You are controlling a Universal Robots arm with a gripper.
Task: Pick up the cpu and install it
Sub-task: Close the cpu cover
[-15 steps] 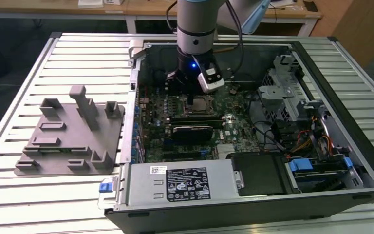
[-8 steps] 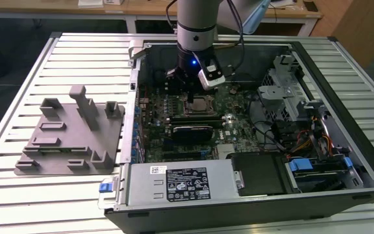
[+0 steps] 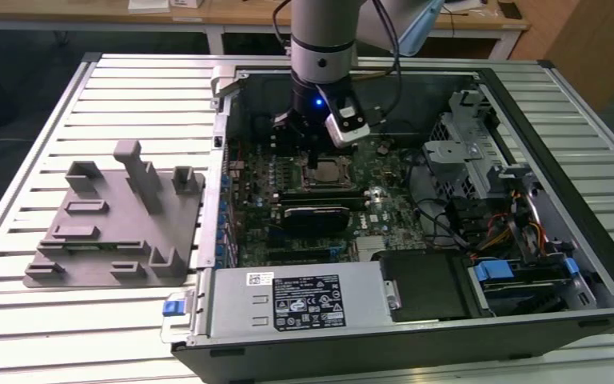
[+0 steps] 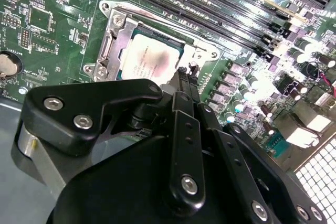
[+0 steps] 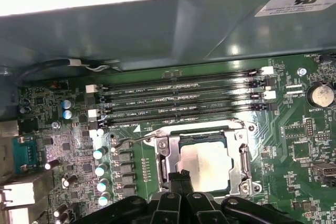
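Install step, late stage: the cpu (image 5: 206, 165) lies seated in the motherboard socket (image 5: 244, 153) inside the open computer case (image 3: 563, 96). The tool (image 4: 185, 77), fingers pinched narrow and holding nothing, hovers just beside it, keeping still.

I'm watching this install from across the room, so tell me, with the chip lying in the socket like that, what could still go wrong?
The cpu already lies inside the socket frame, and the tool hangs right at its edge; a sideways nudge could shift it off its seat.

The memory slots run close beside the socket, so the arm could clip them on any move.

Whether the chip sits fully flat cannot be told, so a tilt might go unnoticed.
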